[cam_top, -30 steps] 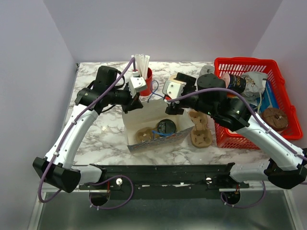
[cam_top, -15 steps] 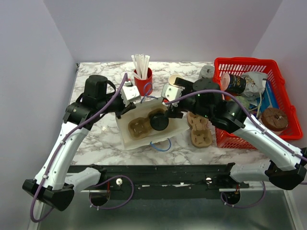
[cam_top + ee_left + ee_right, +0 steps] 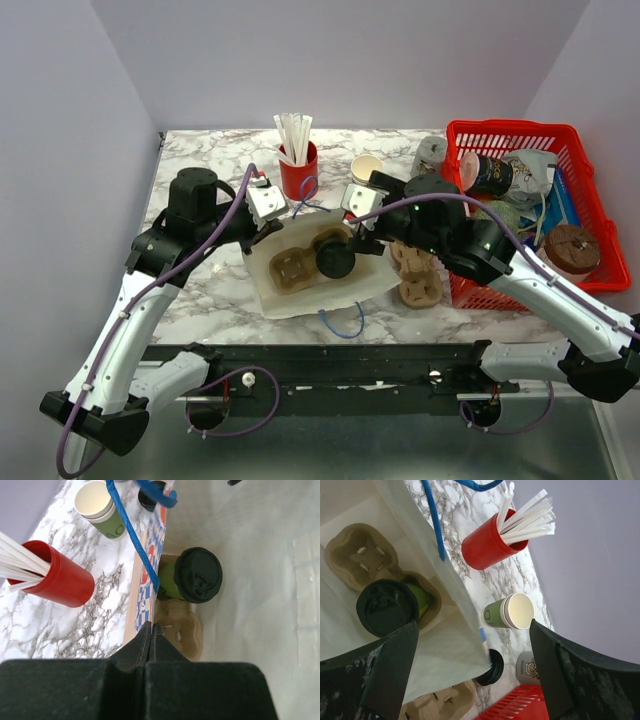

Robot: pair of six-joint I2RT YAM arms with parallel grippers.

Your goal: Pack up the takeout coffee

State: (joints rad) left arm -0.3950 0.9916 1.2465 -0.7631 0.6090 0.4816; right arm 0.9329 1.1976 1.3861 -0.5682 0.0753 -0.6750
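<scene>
The bag (image 3: 300,295) gapes upward with the tray (image 3: 292,268) at its bottom. The cup (image 3: 336,260) sits upright in a tray cell, long axis vertical, its black lid pointing at the bag's mouth. The left gripper (image 3: 151,632) is pressed together on the bag's rim. The right gripper (image 3: 360,228), spread astride the same rim, is nearer, with the cup below and just inside it.

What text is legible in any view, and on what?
None reads clearly.
Open green cup: dark mark on the side, too blurred.
Grey cup: printed graphic, unreadable.
Paper bag: red and blue print on the outside, seen edge-on, unreadable.
Dark can in red basket: label too small.
</scene>
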